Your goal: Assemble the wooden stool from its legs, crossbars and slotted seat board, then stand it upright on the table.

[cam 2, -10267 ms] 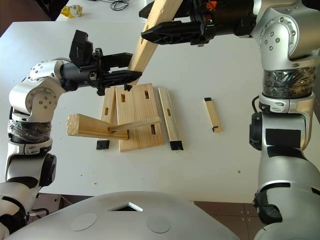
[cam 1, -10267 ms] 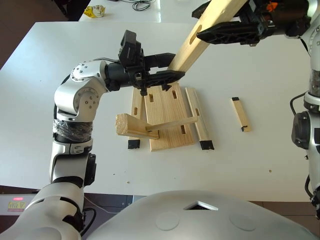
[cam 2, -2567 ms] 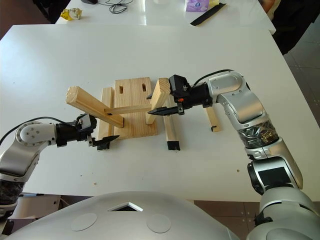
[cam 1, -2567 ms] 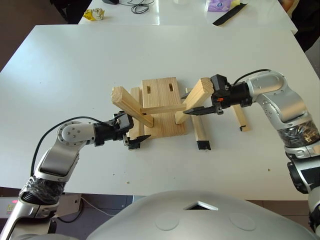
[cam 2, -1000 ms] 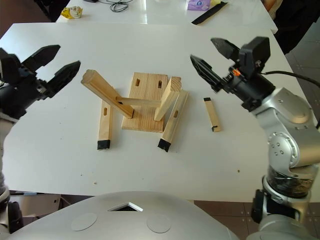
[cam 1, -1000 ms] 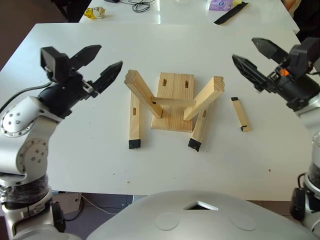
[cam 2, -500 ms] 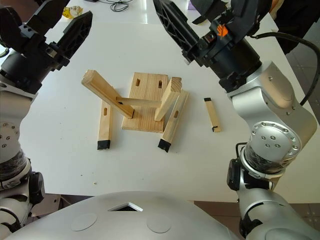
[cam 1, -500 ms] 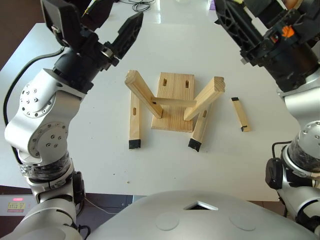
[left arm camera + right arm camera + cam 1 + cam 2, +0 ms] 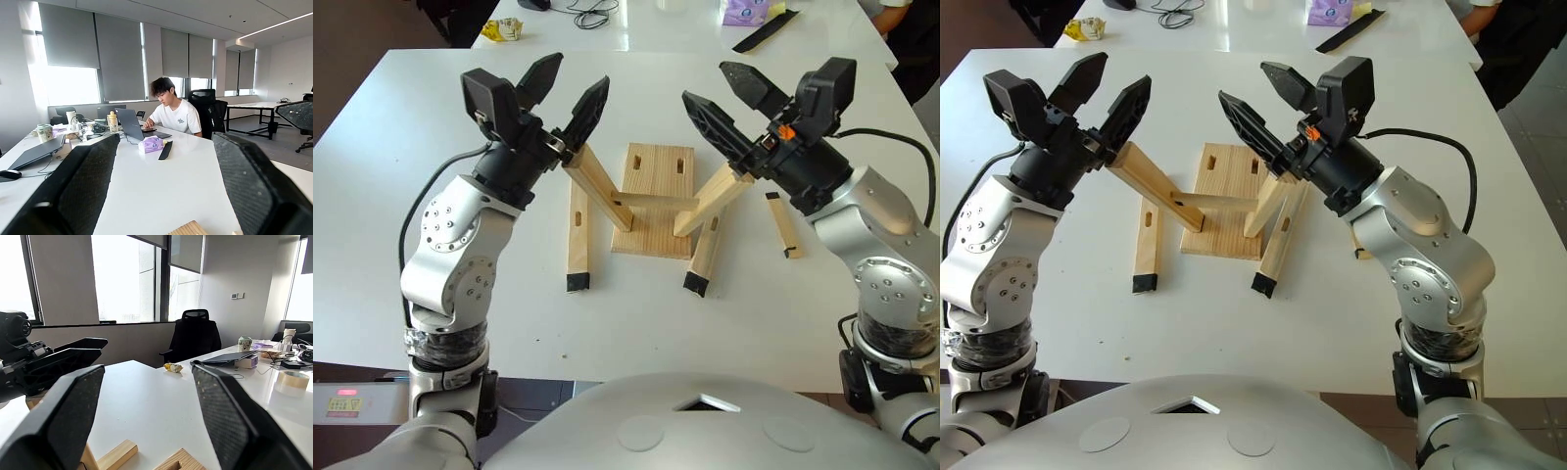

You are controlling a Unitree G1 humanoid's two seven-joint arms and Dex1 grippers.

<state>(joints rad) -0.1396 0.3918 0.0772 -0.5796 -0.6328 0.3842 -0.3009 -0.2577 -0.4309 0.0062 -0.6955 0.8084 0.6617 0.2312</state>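
Mid-assembly, I reckon. My left gripper [image 9: 578, 73] and right gripper [image 9: 705, 82] hang wide open and empty above the table [image 9: 421, 127] centre, where joined legs [image 9: 597, 186] lean on the seat board [image 9: 656, 166]. Next: grab a loose leg [image 9: 576, 230] and slot it.

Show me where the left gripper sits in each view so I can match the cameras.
Left eye view: the left gripper, open, upper left, above the raised stool leg.
Right eye view: upper left, above the same leg.
Left wrist view: its own, spread across the lower foreground.
Right wrist view: left edge, mid-height.
Shared landmark: the purple box in the far background, in both eye views and the left wrist view.
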